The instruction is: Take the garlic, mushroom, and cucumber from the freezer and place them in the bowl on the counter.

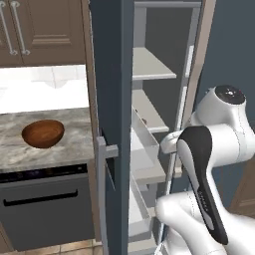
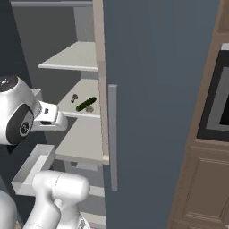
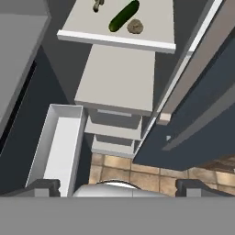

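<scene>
The freezer [image 1: 112, 74] stands open, its slate-blue door [image 2: 156, 89] swung out to the left. On a middle shelf lie the dark green cucumber [image 3: 124, 16], the tan garlic [image 3: 134, 26] just beside it, and a small knobbly mushroom [image 3: 97, 5] to their left. From the right base view, the cucumber [image 2: 86, 104], mushroom [image 2: 90, 109] and garlic [image 2: 74, 97] sit near the shelf's front. My gripper [image 3: 119, 188] is open and empty, in front of and above that shelf, well apart from them. The reddish-brown bowl [image 1: 43, 133] rests empty on the marbled counter [image 1: 74, 144], left of the freezer.
A white door bin [image 3: 59, 142] juts out at my left, close under the hand. The closed door's grey bar handle [image 2: 112, 134] runs upright beside the shelves. A dark appliance front [image 1: 45, 209] sits under the counter; brown wooden cabinets [image 1: 45, 30] hang above it. Tiled floor [image 3: 119, 170] lies below.
</scene>
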### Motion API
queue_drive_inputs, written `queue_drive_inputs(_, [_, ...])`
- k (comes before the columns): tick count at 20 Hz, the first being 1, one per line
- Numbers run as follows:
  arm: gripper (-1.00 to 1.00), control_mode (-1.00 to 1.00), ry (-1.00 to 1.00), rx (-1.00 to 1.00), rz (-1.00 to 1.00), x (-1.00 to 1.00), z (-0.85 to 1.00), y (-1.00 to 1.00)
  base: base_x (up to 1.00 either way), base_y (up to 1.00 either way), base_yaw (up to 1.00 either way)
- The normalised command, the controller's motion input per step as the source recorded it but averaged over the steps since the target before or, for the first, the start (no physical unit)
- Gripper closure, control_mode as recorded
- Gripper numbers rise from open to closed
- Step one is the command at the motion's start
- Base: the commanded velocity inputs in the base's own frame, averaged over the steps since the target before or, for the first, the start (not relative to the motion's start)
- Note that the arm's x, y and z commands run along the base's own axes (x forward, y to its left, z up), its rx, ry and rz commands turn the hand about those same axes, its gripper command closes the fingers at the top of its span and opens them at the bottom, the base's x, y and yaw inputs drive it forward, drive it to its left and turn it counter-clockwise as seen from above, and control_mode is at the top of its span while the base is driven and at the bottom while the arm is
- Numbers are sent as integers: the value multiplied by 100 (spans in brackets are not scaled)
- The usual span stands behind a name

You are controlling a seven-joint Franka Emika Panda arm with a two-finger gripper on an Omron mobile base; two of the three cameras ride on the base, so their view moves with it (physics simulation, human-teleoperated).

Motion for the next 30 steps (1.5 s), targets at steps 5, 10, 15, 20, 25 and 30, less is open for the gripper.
queue_drive_inputs(5, [-100,100,0,0,0,0,0,0,26,7,4])
queue_drive_inputs(10, [-100,100,0,0,0,0,0,0,49,-28,3])
queue_drive_inputs(15, [-100,100,0,0,0,0,0,0,78,-9,5])
queue_drive_inputs(20, [-100,100,0,0,0,0,0,0,69,-12,14])
queue_drive_inputs(25, [-100,100,0,0,0,0,0,0,99,-1,25])
queue_drive_inputs(30, [-100,100,0,0,0,0,0,0,46,-55,37])
